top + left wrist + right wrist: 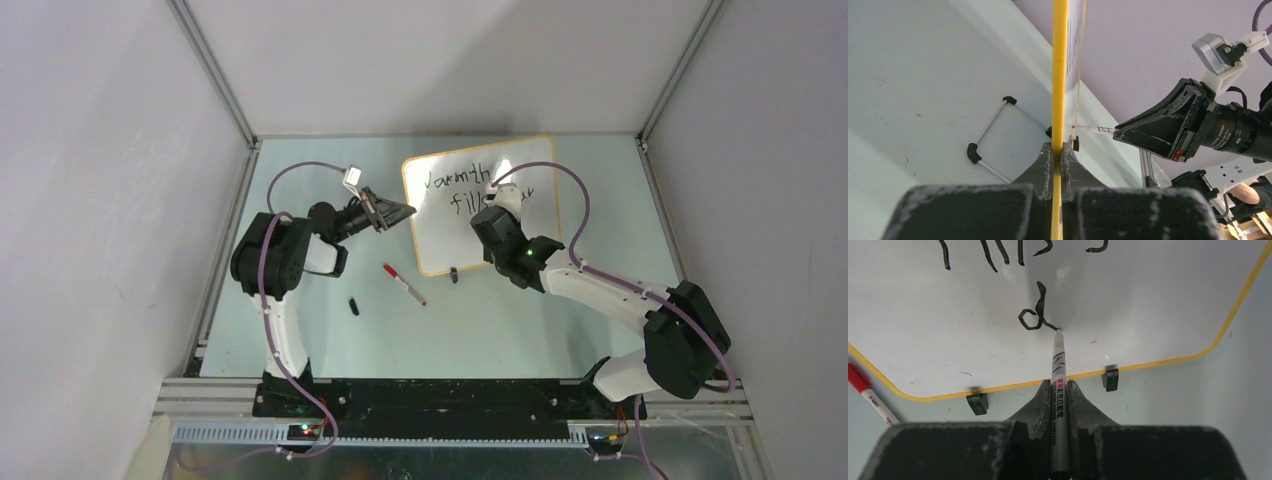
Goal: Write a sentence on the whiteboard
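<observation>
The whiteboard (pixel 440 225) lies at the back middle of the table and carries the sentence (pixel 456 181) as "Warmth" over "fills". My left gripper (pixel 403 212) is shut on the board's left edge, seen in the left wrist view as the yellow frame (pixel 1059 75) pinched between the fingers (pixel 1044 167). My right gripper (pixel 496 222) is shut on a black marker (pixel 1058 390). Its tip touches the whiteboard (pixel 1148 295) beside a fresh "d" (pixel 1032 320). The arm hides the rest of the writing from above.
A red-capped marker (pixel 404 284) and a small black cap (pixel 354 306) lie on the table in front of the board. The board's black clip feet (pixel 978 402) sit at its near edge. A thin white wire frame with black corners (pixel 975 150) lies under the board.
</observation>
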{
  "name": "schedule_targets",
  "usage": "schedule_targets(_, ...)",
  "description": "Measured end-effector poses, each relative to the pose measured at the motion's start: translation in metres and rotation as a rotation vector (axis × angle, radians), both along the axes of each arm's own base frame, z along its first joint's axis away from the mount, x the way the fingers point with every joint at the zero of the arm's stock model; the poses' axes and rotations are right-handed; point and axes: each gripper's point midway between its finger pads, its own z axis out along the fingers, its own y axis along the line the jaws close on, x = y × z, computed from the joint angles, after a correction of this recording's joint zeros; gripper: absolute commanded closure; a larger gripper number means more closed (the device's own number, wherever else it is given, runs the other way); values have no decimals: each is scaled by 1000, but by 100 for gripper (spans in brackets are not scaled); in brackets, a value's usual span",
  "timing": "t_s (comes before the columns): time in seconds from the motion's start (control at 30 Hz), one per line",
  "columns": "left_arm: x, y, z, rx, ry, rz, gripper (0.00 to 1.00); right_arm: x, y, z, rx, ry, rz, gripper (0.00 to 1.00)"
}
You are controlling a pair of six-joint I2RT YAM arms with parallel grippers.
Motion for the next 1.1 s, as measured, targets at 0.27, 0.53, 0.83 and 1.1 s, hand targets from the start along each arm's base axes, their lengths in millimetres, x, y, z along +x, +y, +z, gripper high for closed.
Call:
schedule_targets(0.27, 0, 0, 0, 0, 0, 0, 100, -9, -3, 12, 58, -91, 44, 100)
schedule_targets(0.53, 0, 0, 0, 0, -1, 0, 100, -5, -7, 33, 143, -183, 37, 100)
schedule_targets(0.83, 0, 0, 0, 0, -1, 0, 100, 1, -10, 24, 138, -164, 25, 100)
schedule_targets(1.1, 0, 0, 0, 0, -1, 0, 100, 1, -9, 15, 124, -142, 27, 100)
